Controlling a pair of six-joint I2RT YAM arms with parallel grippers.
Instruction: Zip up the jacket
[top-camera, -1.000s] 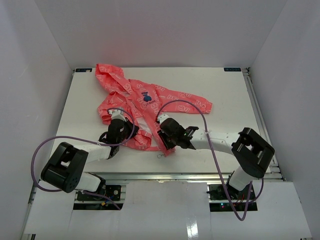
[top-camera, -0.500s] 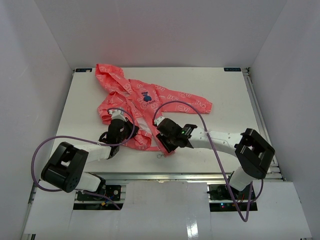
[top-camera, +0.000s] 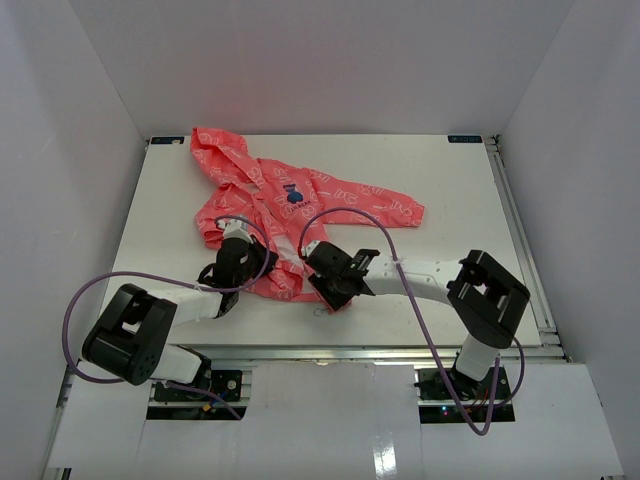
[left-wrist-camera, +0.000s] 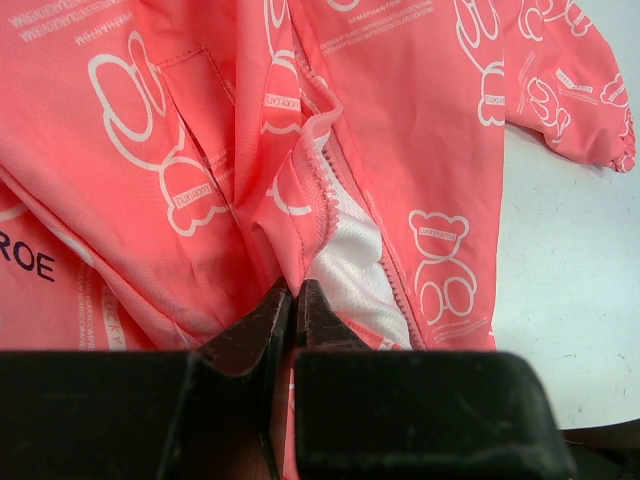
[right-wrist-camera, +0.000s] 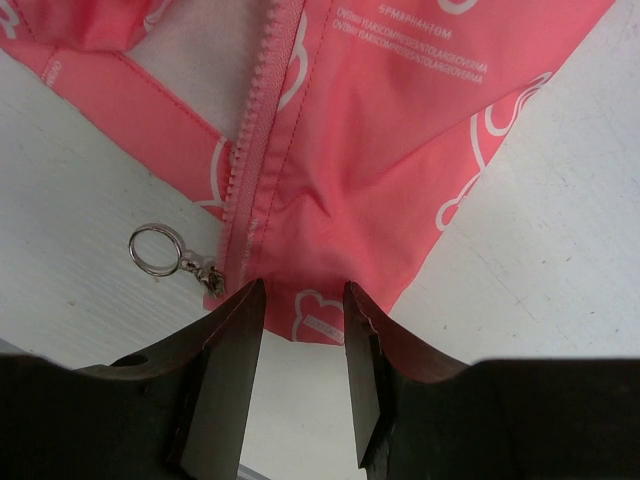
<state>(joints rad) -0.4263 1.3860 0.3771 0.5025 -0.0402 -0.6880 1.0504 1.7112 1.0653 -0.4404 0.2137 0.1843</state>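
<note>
The coral-pink jacket (top-camera: 290, 205) lies flat and open-fronted on the white table, hood at the far left. My left gripper (top-camera: 243, 262) is shut on a fold of its left front edge (left-wrist-camera: 300, 215), next to the pale lining (left-wrist-camera: 350, 265). My right gripper (right-wrist-camera: 300, 300) is open, and its fingers (right-wrist-camera: 235, 345) straddle the bottom hem of the right front panel (right-wrist-camera: 330, 210). The zipper slider (right-wrist-camera: 212, 278) with its metal ring pull (right-wrist-camera: 155, 248) sits at the hem's bottom end, just left of the jaws. In the top view the right gripper (top-camera: 330, 285) is at the jacket's near edge.
The white table (top-camera: 450, 200) is walled in by white panels on three sides. The jacket's right sleeve (top-camera: 395, 208) stretches toward the table's right side. A purple cable (top-camera: 340, 212) loops from the right arm over the jacket. The table's near edge lies just behind both grippers.
My right gripper has slid a little nearer along the jacket's bottom hem, its forearm swinging with it. The left gripper has stayed on the fabric.
</note>
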